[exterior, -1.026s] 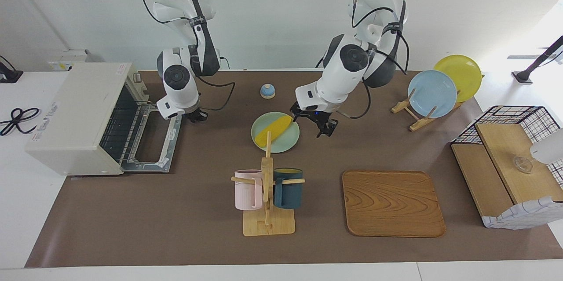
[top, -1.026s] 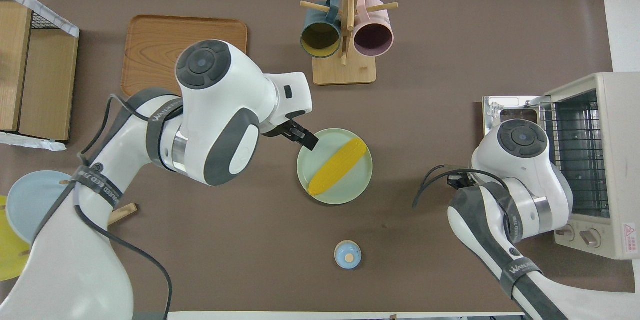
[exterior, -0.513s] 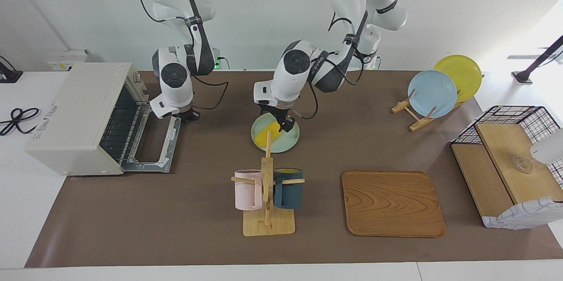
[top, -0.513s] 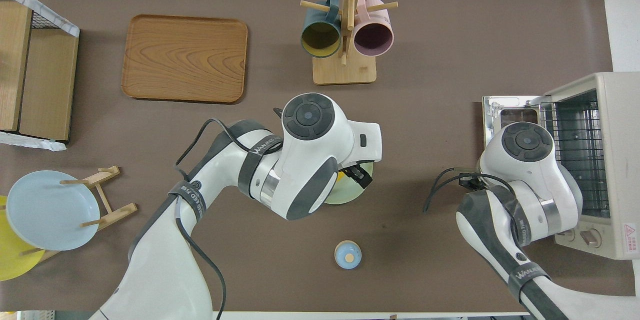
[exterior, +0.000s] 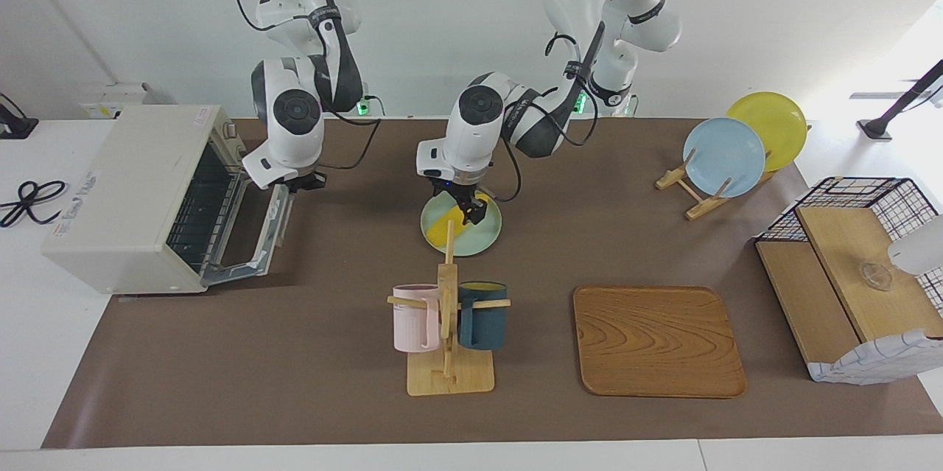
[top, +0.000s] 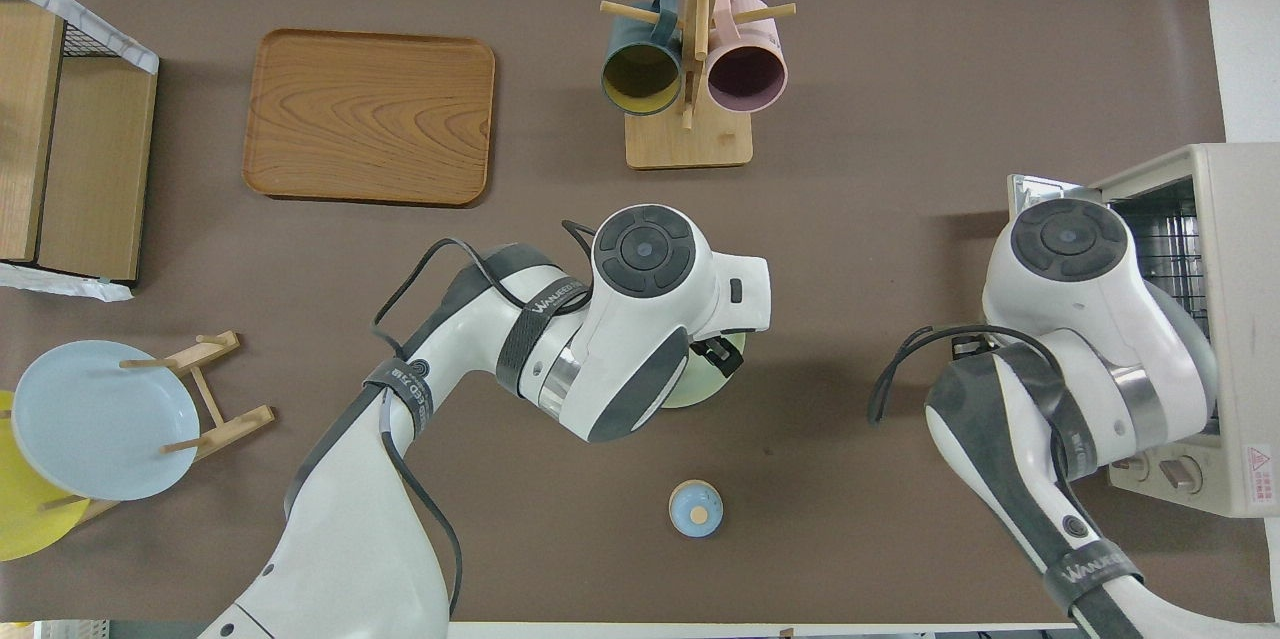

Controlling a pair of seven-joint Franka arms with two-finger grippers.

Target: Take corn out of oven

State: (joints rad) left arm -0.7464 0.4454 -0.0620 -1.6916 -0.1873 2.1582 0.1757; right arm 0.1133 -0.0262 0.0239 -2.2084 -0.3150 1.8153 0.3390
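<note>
The left gripper (exterior: pixel 471 211), fingers spread and holding nothing, hovers low over the corn (exterior: pixel 451 225), which lies on a pale green plate (exterior: pixel 482 239) mid-table, already out of the oven (exterior: pixel 140 194) at the right arm's end. The right gripper (exterior: pixel 302 180), shut, sits at the half-raised oven door's (exterior: pixel 259 231) top edge. Judged step: closing up; next, swing the door fully shut

Wooden tray (exterior: pixel 658 340), mug rack (exterior: pixel 449 342), blue plate (exterior: pixel 723 156), yellow plate (exterior: pixel 775 122), wire basket (exterior: pixel 854 191)
</note>
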